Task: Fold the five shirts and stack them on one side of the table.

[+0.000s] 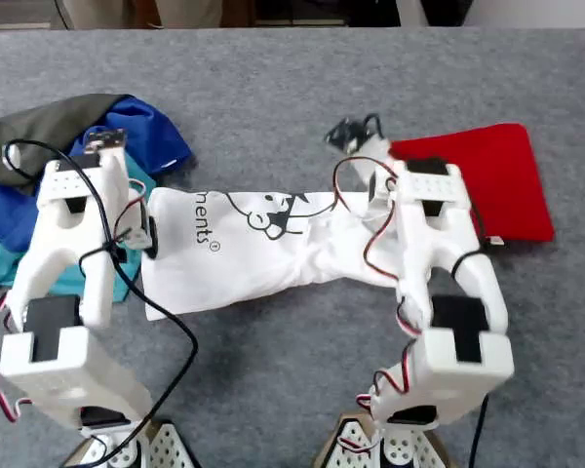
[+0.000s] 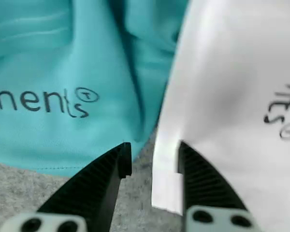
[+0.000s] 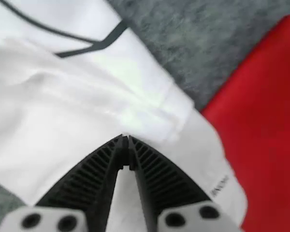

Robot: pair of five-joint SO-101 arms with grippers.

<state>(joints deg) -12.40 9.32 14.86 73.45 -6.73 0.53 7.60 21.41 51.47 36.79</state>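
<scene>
A white shirt (image 1: 263, 249) with black print lies crumpled across the table's middle between both arms. My left gripper (image 2: 154, 154) is open at its left end, and the shirt's hem (image 2: 165, 164) hangs between the two fingers. My right gripper (image 3: 125, 141) is shut and empty just above the white shirt (image 3: 87, 111) at its right end. In the high view the left gripper (image 1: 148, 234) and right gripper (image 1: 382, 207) sit at the shirt's two ends. A folded red shirt (image 1: 483, 180) lies flat just right of the right arm.
A loose pile at the left edge holds a dark grey shirt (image 1: 49, 132), a blue shirt (image 1: 151, 132) and a teal shirt (image 2: 63, 72), the last partly under the left arm. The grey table (image 1: 273, 88) is bare behind and in front of the white shirt.
</scene>
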